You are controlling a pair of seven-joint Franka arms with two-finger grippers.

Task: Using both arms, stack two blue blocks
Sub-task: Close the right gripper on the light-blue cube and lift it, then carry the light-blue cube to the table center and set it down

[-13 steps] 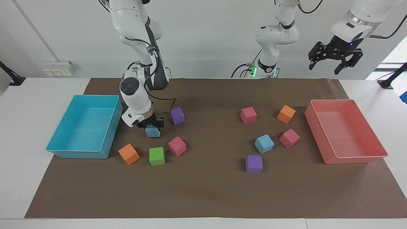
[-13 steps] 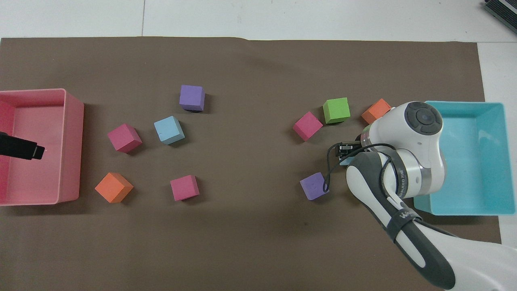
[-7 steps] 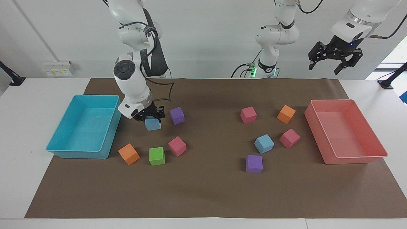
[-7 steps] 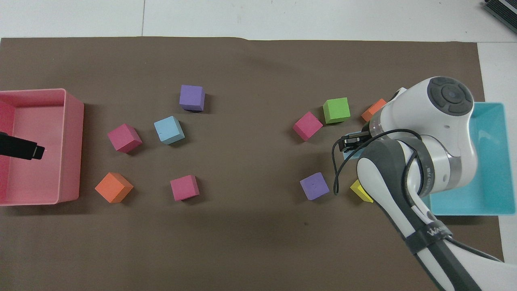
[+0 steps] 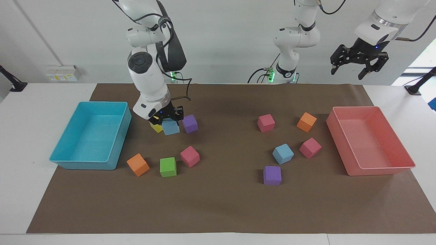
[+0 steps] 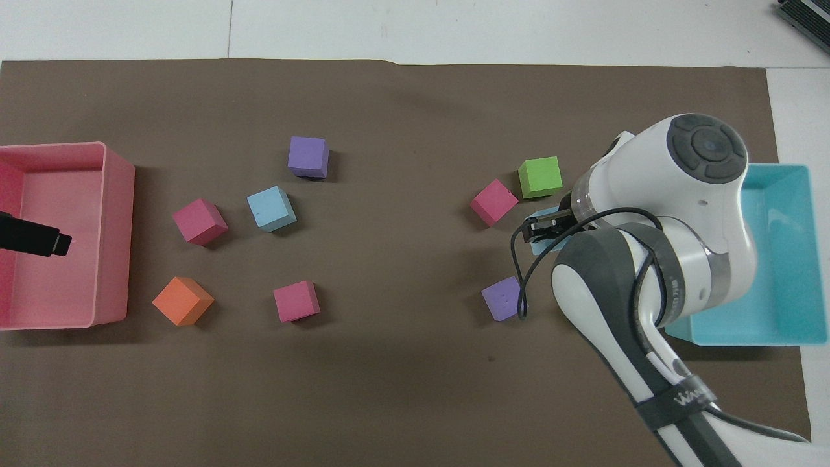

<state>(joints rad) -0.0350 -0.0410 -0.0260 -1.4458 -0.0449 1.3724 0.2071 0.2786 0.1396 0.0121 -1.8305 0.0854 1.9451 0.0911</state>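
My right gripper is shut on one light blue block and holds it well above the mat, between a yellow cube and a purple cube. In the overhead view only a sliver of this block shows under the right gripper. The second blue block rests on the mat toward the left arm's end, and shows in the overhead view. My left gripper is open and empty, waiting high over the pink bin.
A turquoise bin stands at the right arm's end. Orange, green and pink cubes lie farther from the robots than the held block. Pink, orange and purple cubes surround the second blue block.
My right gripper has risen with the blue block and shifted a little sideways. The yellow cube came into view in the facing view. The left arm has not moved.
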